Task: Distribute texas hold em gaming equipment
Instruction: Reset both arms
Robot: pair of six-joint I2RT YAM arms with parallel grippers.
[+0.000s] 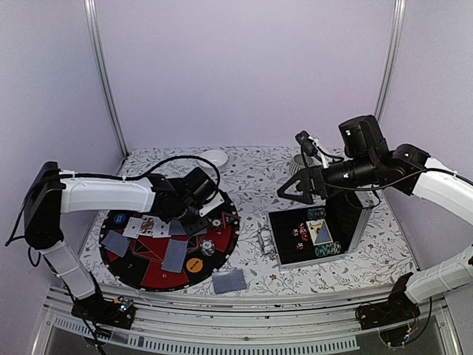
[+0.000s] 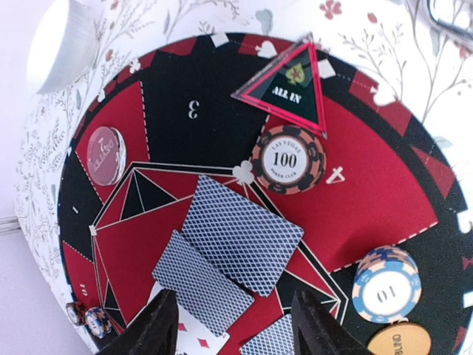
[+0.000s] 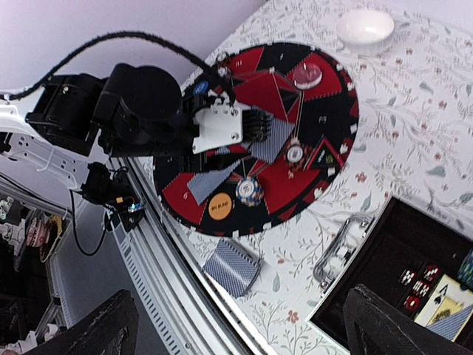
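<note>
A table (image 1: 259, 174) under a grey floral cloth is filling the booth between pale lilac walls. On its left a round felt mat (image 1: 151, 275) of red and black wedges is lying flat, and on its right an open black case (image 1: 284, 248) is sitting. The left gripper (image 2: 235, 302) is hanging low over the mat's middle, its jaws standing partly apart and gripping nothing. The right gripper (image 3: 244, 314) is hovering above the case, spread wide and empty. Two face-down cards (image 2: 240, 237), grey-blue with a fine diamond lattice, are lying overlapped on the mat, just ahead of the left fingertips. To their right a glossy triangular marker (image 2: 292, 81) reading ALL IN is resting, with a striped 100 chip (image 2: 288, 159) just beside its corner. Nearer, a blue-and-white chip stack (image 2: 386, 285) is standing just beside an orange disc (image 2: 399, 342)
</note>
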